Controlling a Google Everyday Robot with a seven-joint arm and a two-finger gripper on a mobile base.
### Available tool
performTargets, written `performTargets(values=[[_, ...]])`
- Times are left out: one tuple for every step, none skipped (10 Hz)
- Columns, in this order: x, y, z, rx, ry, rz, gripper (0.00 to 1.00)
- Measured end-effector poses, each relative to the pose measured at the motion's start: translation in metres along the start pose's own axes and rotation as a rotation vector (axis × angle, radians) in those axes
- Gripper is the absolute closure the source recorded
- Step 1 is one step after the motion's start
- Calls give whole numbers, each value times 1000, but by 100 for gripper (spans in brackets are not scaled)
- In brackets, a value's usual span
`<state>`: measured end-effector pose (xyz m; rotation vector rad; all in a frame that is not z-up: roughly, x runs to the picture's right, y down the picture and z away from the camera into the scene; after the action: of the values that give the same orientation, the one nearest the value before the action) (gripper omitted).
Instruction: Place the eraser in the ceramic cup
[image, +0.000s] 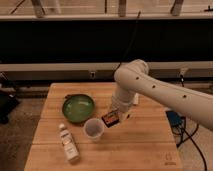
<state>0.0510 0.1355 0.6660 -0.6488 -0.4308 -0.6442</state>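
Observation:
The eraser (110, 119), a small dark block with orange-red patches, is held in my gripper (112, 117) above the wooden table (145, 145). The gripper hangs from the white arm and is shut on the eraser. The ceramic cup (93, 128), pale and round, stands upright on the table just left of and slightly below the eraser. The eraser is close to the cup's right rim, outside it.
A green bowl (78, 107) sits left of the gripper, behind the cup. A white bottle (67, 143) lies on the table at the front left. A pale flat object (135, 99) shows behind the arm. Cables hang at the table's right side.

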Motion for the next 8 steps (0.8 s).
performTargets(values=[[-16, 4, 0, 1, 0, -2, 100], [-30, 5, 0, -1, -4, -5, 100], [-39, 3, 3, -3, -11, -7, 100], [-51, -1, 6, -6, -22, -12, 100], [-56, -1, 9, -10, -30, -17, 100], [-60, 0, 12, -11, -37, -21, 100], [-66, -3, 15, -12, -45, -32, 100], [-69, -5, 17, -13, -50, -39, 100]])
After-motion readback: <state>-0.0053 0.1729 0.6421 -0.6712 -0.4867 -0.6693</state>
